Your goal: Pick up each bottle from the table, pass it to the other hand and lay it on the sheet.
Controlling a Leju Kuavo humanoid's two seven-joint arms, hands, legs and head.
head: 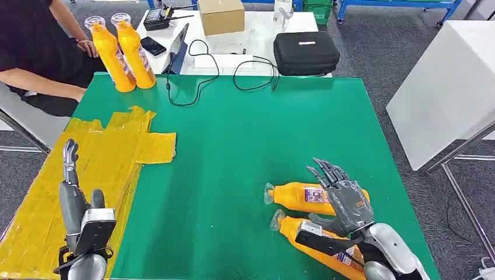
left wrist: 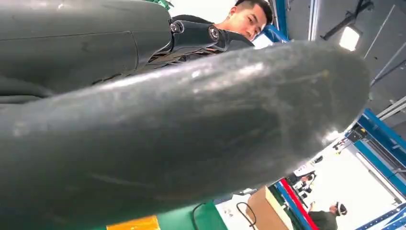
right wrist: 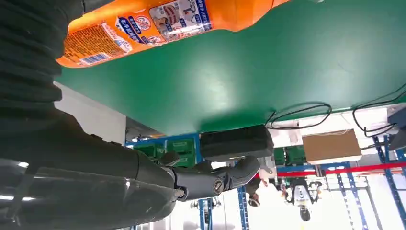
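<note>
1. Bottles, four in all, every one orange with a clear cap: two stand upright side by side at the far left corner of the green table [head: 245, 146], the left standing bottle [head: 112, 53] touching the right standing bottle [head: 136, 52]; two lie on their sides near the front right corner.
2. The farther lying bottle [head: 297, 195] has its cap pointing left and a printed label; the nearer lying bottle [head: 303, 233] lies just beside it, tilted, its lower end cut off by the picture's edge and by the right arm.
3. One yellow sheet [head: 99, 169], crinkled and taped, covers the table's front left part; no bottle lies on it.
4. The right hand [head: 344, 195] hovers above the two lying bottles with fingers spread and holds nothing; whether it touches them is hard to tell.
5. The left hand [head: 73, 192] is over the sheet, fingers stretched forward and apart, with nothing in it.
6. One person [head: 35, 52] in a dark top sits at the far left, partly cut off.
7. Behind the table, one black case [head: 306, 52], one cardboard box [head: 221, 15] and black cables [head: 204, 76].
</note>
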